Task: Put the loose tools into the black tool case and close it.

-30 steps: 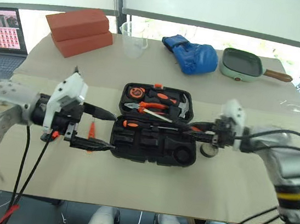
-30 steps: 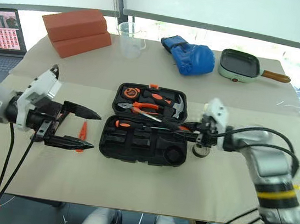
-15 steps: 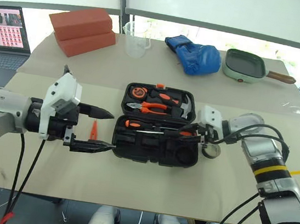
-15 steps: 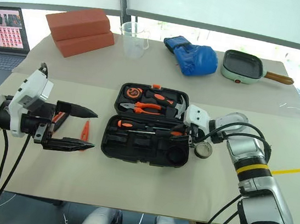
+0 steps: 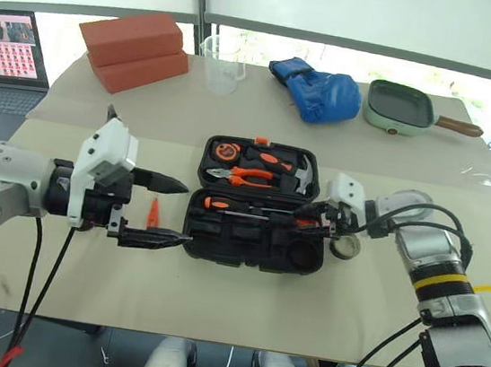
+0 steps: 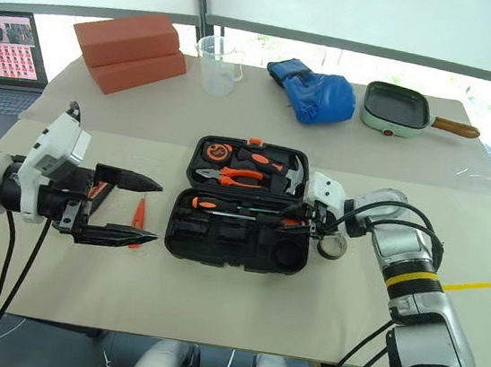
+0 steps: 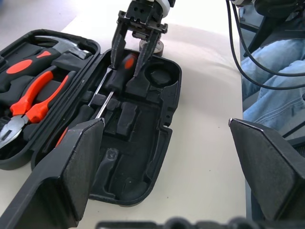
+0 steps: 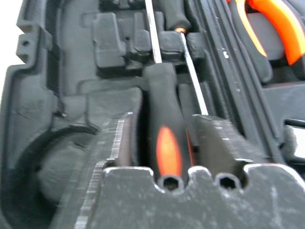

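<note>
Over the open black tool case (image 5: 253, 230) on the table, our right gripper (image 7: 134, 56) straddles a screwdriver (image 8: 164, 128) lying in its slot, fingers parted just off the handle. Our left gripper (image 5: 159, 210) hangs spread and empty beside the small orange tester screwdriver (image 5: 152, 213); the tape roll (image 5: 343, 246) lies by the case's right end

1. Black tool case (image 5: 252, 239), moulded, with a small orange latch (image 5: 257, 140) on its far rim.
2. Orange-and-black handles on the pliers (image 5: 245, 175) inside the case.
3. Black screwdriver (image 8: 164, 138) with an orange oval on the handle and a silver shaft.
4. All-orange tester screwdriver (image 5: 153, 212), left of the case.
5. Beyond the case: red-brown bricks (image 5: 136, 50), clear beaker (image 5: 222, 63), blue glove (image 5: 321, 89), pale green pan (image 5: 400, 107) with dark inside and brown handle.
6. Beige table (image 5: 230, 299).
</note>
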You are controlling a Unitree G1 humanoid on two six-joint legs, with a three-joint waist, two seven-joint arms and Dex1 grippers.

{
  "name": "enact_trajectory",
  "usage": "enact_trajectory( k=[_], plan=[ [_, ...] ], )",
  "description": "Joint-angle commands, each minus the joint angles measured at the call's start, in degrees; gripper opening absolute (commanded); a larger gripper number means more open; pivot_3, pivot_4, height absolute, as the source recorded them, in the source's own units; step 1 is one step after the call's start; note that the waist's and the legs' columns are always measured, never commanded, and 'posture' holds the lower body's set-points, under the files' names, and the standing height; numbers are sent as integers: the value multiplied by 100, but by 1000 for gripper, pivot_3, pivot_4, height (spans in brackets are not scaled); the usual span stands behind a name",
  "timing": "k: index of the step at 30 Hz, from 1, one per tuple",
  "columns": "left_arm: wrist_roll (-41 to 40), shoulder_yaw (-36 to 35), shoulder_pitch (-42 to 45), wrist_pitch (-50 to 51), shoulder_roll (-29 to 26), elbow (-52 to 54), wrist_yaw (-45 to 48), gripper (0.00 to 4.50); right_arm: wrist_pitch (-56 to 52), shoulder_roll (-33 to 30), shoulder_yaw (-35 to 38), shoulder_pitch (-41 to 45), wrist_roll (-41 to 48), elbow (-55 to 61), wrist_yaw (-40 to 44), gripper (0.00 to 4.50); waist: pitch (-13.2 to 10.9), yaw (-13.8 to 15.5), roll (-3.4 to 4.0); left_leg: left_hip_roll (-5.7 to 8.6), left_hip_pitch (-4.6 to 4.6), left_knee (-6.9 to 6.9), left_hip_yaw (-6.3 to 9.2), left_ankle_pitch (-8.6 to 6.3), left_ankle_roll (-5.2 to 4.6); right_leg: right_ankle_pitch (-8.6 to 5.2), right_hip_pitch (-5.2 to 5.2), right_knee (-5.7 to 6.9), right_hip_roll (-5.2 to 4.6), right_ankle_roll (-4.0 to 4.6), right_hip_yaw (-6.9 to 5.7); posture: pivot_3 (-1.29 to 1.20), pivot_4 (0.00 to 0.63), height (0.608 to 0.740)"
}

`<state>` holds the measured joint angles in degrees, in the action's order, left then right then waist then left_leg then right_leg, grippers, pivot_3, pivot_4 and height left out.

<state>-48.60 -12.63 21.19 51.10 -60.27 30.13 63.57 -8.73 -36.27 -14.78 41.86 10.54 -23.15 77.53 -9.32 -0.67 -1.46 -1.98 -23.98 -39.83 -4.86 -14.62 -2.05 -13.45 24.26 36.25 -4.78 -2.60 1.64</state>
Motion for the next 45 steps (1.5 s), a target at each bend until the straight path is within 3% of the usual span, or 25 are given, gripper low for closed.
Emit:
enact_trajectory(
  k=[1, 2, 3, 6, 9, 20, 31, 38, 42, 45],
  plan=[
    [19, -1, 171, -182, -44, -91, 34, 4500, -701, 36, 340, 95, 542, 1017, 43, 3981, -1, -5, 1, 0, 0, 0, 0, 0, 1, 0, 1, 1, 0, 0, 0, 0, 150, 738],
    [28, 18, 194, -196, -41, -116, 40, 4500, -832, 62, 345, 97, 597, 1192, -16, 4367, -1, -8, 2, 0, 0, 0, 0, 1, 1, 0, 2, 3, 0, 0, 0, 0, 150, 738],
    [34, 40, 221, -206, -35, -137, 40, 4500, -927, 95, 336, 97, 606, 1305, -89, 4481, -1, -8, 2, -2, 0, 1, 1, 1, 1, 0, 3, 5, 2, 1, 0, 0, 150, 738],
    [47, 128, 313, -242, 6, -185, 16, 4500, -962, 255, 281, 57, 471, 1385, -326, 4481, -1, -4, 1, -3, 1, 1, 1, 1, 2, 0, 1, 4, 4, 2, 0, 0, 150, 738],
    [52, 161, 329, -271, 1, -195, 26, 4500, -967, 377, 247, 17, 349, 1254, -498, 3725, -1, 7, 1, -1, 1, 0, -2, 1, 1, 0, 0, 2, 3, 2, 0, 0, 150, 738],
    [149, 223, 351, -371, -59, -300, 119, 4500, -695, 669, 198, 35, 115, 483, -692, 75, -1, -5, 1, -1, 1, 1, -13, 2, 3, 0, 2, 3, 4, 2, 0, 0, 150, 738],
    [269, 188, 379, -463, -213, -453, 306, 4500, -97, 815, -344, -122, -559, 62, -663, 75, 0, -7, 2, -1, 9, 2, -13, 2, 3, 0, -5, 3, 4, 2, 0, 0, 150, 738],
    [338, 285, 471, -529, -130, -489, 323, 4500, 307, 1013, -681, 17, -1298, -370, -1167, 75, 10, -61, -12, -11, 31, 4, -16, 5, 9, 2, -20, 6, 14, 11, 2, 0, 150, 738],
    [385, 303, 429, -583, -117, -529, 306, 4500, -142, 1015, -352, 95, -886, 67, -987, 75, 11, -62, -14, -31, 59, 7, -19, 16, 31, 11, -32, 23, 35, 30, 9, 0, 150, 738],
    [409, 166, 199, -553, -99, -549, 179, 4500, -959, 931, 332, 191, 62, 954, -772, 75, 8, -35, -12, -31, 57, 6, -31, 22, 41, 4, -15, 52, 36, 40, 12, 0, 150, 738]
  ],
)
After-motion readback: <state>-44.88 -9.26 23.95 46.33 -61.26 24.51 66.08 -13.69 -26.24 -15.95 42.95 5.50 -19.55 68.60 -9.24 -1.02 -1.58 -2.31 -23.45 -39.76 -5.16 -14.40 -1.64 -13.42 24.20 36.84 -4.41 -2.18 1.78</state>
